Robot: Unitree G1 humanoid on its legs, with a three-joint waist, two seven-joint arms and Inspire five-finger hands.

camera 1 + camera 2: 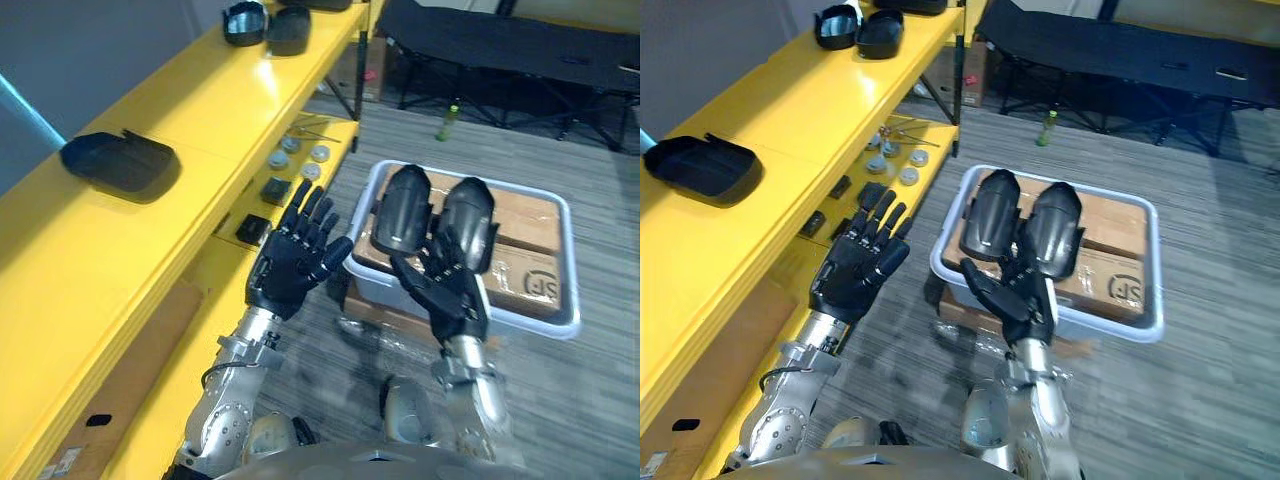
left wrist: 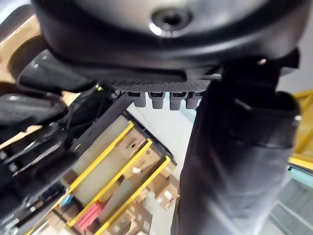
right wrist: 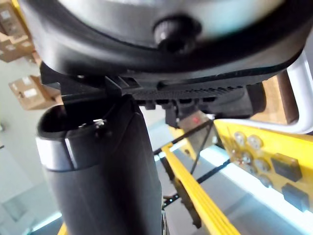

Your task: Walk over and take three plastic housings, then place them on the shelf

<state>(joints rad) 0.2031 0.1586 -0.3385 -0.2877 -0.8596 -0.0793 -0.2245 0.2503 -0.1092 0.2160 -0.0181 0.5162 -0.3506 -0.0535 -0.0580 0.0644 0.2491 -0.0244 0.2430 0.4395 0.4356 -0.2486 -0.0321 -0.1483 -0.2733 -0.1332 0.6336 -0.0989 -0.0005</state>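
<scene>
**Both hands are being held open while two housings are lying in the tray**

The left hand (image 1: 295, 255) is being held up between the yellow shelf (image 1: 200, 130) and the tray (image 1: 571, 262). Its fingers are being kept straight and apart, and nothing is being carried in it. The right hand (image 1: 445, 285) is being held over the near rim of the tray, also spread and empty. Its fingertips are being pointed at the near ends of the two housings there. Whether they are touching cannot be told.

The left housing (image 1: 402, 205) and the right housing (image 1: 470, 215) are lying side by side on the cardboard boxes (image 1: 525, 250) inside the tray, pressed close to each other. On the shelf top, the first shelf housing (image 1: 118, 160) is resting near, and the second shelf housing (image 1: 245, 22) and the third shelf housing (image 1: 290, 30) are resting at the far end.

Several risks are being judged from here. The housings look smooth and rounded, so one could slip if it is being gripped only at its tip. Because the two are lying so close together, the neighbour could be pushed off the boxes when one is being lifted. The left hand is being held near the lower shelf level, where small parts (image 1: 300, 155) are lying, and these could be knocked by a careless swing.
</scene>
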